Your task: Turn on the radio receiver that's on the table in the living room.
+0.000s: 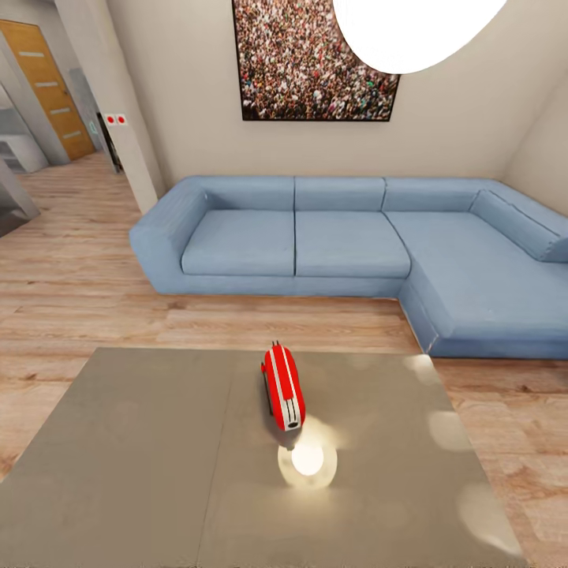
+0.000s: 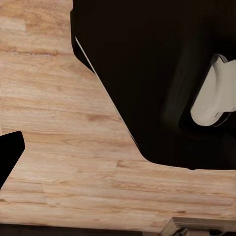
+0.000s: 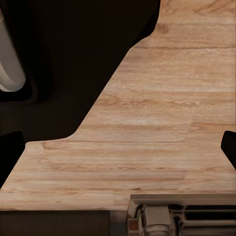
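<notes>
The red radio receiver stands on the table, near the middle of its far half. Its white-striped narrow edge faces me, and its dial face is turned away from my sight. A seam line crosses the glossy grey-brown top just left of the radio. In the left wrist view, one dark fingertip of my left gripper sits at the picture's edge over the plank floor. In the right wrist view, my right gripper stands open above the floor, with nothing between its fingertips.
A blue L-shaped sofa stands beyond the table, with a strip of wood floor between them. A framed crowd photo hangs above it. A doorway with a wooden door opens at the far left. My dark base shows below both wrists.
</notes>
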Motion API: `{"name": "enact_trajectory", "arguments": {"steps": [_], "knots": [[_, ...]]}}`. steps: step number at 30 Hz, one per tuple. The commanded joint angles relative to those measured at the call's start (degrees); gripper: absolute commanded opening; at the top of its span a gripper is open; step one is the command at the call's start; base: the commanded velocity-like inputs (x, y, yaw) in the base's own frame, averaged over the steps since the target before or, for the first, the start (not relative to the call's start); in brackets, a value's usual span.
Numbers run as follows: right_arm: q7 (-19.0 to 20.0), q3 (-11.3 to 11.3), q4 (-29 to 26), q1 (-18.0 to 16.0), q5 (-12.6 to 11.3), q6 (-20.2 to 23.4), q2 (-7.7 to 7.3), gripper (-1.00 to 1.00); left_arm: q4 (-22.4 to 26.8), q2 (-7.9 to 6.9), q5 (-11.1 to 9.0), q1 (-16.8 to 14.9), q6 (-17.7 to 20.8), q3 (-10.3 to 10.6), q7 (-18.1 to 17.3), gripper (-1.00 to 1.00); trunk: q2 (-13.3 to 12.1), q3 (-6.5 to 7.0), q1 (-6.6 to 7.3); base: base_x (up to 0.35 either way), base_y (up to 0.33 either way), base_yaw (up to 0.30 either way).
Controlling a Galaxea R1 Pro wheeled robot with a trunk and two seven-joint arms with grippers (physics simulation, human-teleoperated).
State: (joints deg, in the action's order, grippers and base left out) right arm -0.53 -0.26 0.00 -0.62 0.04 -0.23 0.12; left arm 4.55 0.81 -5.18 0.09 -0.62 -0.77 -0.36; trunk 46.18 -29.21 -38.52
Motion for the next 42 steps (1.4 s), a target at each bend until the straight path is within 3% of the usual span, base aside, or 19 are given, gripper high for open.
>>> {"name": "enact_trajectory", "arguments": {"steps": [1, 13, 20, 26, 42], "knots": [[0.0, 0.0, 0.0, 0.0, -0.01, -0.01, 0.01, 1.0, 0.04, 0.06, 0.0, 0.0, 0.0, -0.01, 0.07, 1.0, 0.0, -0.1, 0.0, 0.0, 0.0, 0.0], [-0.02, -0.11, 0.0, 0.0, -0.04, 0.0, 0.0, 1.0, 0.5, 0.23, 0.4, 0.0, 0.0, 0.32, 0.26, 1.0, 0.0, -1.22, 0.0, 0.0, 0.0, 0.0], [-0.17, -0.25, 0.0, 0.0, -0.12, 0.13, -0.18, 1.0, 3.12, 0.65, 0.47, 0.0, 0.21, 0.46, 0.44, 1.0, 0.0, -1.69, 0.0, 0.0, 0.0, 0.0], [-0.17, -0.26, -0.61, 0.0, -0.07, 0.14, -0.28, 1.0, 6.18, 0.68, 0.28, 0.0, 0.15, 0.42, 0.03, 1.0, 0.0, -1.95, 0.0, 0.0, 0.0, 0.0], [0.1, -0.1, -3.65, 0.0, 0.01, 0.4, -0.89, 1.0, 8.44, 0.57, 0.26, 0.0, 0.02, 0.49, -0.46, 1.0, 0.0, -2.12, 0.0, 0.0, 0.0, 0.0]]}}
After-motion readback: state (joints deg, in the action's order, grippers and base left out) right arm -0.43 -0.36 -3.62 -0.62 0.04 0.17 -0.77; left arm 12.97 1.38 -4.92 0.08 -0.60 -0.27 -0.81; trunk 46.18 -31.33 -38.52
